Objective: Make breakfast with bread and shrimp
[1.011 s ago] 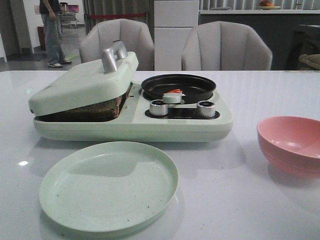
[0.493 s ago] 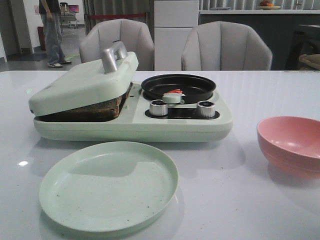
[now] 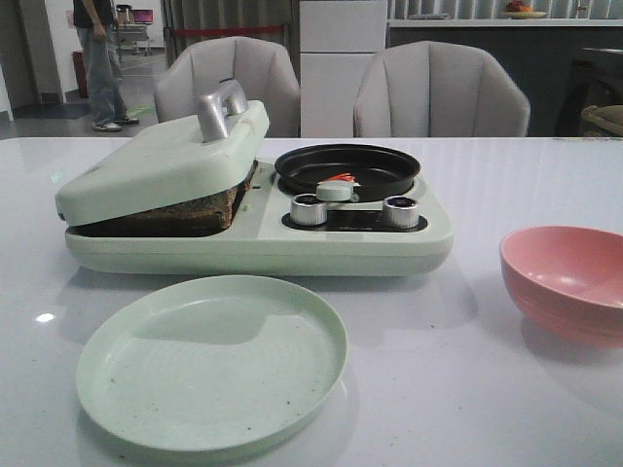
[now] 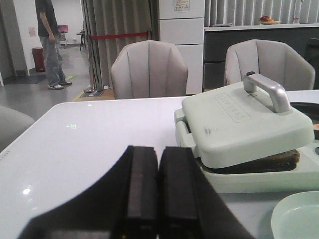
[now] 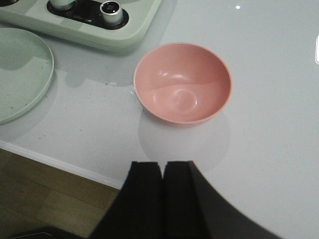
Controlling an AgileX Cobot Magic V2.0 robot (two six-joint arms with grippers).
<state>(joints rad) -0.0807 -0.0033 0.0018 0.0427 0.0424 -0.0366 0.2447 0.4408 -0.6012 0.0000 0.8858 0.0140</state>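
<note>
Two grippers show, each only in its own wrist view, and both have their black fingers pressed together with nothing between them. The left gripper [image 4: 158, 189] hangs above the white table [image 4: 94, 134], near the lidded side of the pale green breakfast maker [image 4: 259, 179]. The right gripper [image 5: 163, 199] hangs over the near edge of the table, with the pink bowl [image 5: 182, 82] just beyond it and the wooden floor [image 5: 45, 199] showing below the table edge.

From the front, the breakfast maker sits in the middle of the table. Its green lid [image 3: 161, 161], with a silver handle [image 3: 220, 109], rests tilted on the bread [image 3: 180, 209], whose dark brown crust edge shows in the gap under the lid. Beside the lid, a small black pan [image 3: 348, 167] holds the shrimp [image 3: 341, 178], an orange-red and white piece near the front rim. Two silver knobs [image 3: 309, 209] stand in front of the pan. A round green plate [image 3: 212, 362] lies near the front of the maker, with the pink bowl well apart to the right.
</note>
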